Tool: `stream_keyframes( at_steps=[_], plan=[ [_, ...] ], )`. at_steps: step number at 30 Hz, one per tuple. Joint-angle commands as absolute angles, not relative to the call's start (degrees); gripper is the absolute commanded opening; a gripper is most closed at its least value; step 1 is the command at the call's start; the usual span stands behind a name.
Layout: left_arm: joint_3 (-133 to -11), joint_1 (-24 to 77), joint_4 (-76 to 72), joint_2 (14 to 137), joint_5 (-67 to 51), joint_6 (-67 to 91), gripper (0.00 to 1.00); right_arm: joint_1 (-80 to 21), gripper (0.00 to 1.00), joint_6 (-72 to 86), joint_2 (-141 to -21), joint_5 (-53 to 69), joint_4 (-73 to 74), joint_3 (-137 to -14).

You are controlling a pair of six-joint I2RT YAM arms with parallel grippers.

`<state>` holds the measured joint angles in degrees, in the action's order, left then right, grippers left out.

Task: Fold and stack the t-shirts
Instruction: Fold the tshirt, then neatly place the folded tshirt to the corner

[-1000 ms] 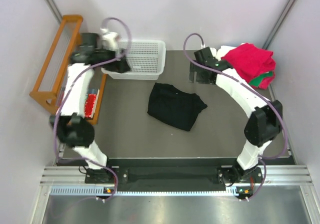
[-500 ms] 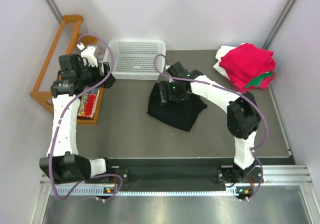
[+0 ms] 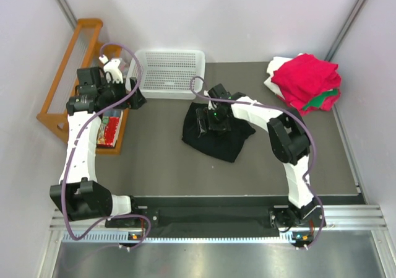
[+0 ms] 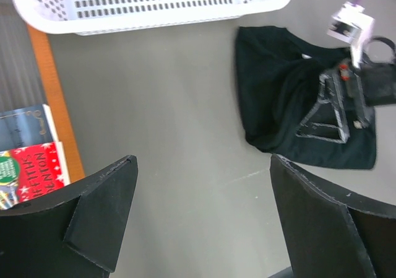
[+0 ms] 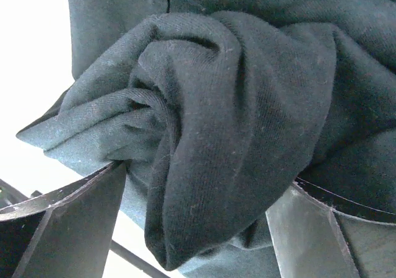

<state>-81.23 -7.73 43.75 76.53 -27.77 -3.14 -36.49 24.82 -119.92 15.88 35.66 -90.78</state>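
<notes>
1. The black shirt point(image 3: 218, 139) is shown crumpled near the middle of the surface point(image 3: 161, 160), in front of the basket point(image 3: 170, 73) and apart from it.
2. The right claw point(image 5: 207, 185) is lowered onto the far part of the shirt. Its jaws are spread wide, and a bunched fold of the cloth is seen between the fingers point(image 5: 68, 222). The shirt lies on the surface.
3. The unfolded shirts are heaped at the far right corner. The red shirt point(image 3: 306, 77) is on top, an edge of the green shirt point(image 3: 323, 97) shows beneath it, and the white shirt point(image 3: 276, 73) shows at the pile's far left.
4. The left claw point(image 4: 204, 185) is held above the surface at the far left, near the left end of the basket. Its jaws are wide apart and nothing is held.
5. The basket is set at the far edge, left of centre.
6. A wooden rack point(image 3: 68, 73) is placed along the left edge of the surface, and a red book point(image 3: 110, 129) is seen at its near end.
</notes>
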Motion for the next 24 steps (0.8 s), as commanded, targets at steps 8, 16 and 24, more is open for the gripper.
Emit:
stream_keyframes(
  at_steps=[8,16,24],
  plan=[
    [-78.05,-7.91,43.51,74.71,-32.87,-5.27,0.93,-36.12,0.99,17.23,-122.72,17.06,34.89,-106.0],
    [-77.96,-8.0,43.15,74.8,-33.84,-4.83,0.93,-31.83,1.0,19.95,-101.44,13.28,34.02,-90.4],
    [-79.1,-8.0,44.56,74.79,-33.75,-5.27,0.93,-23.05,1.0,22.76,-94.57,16.43,24.1,-70.5]
  ],
)
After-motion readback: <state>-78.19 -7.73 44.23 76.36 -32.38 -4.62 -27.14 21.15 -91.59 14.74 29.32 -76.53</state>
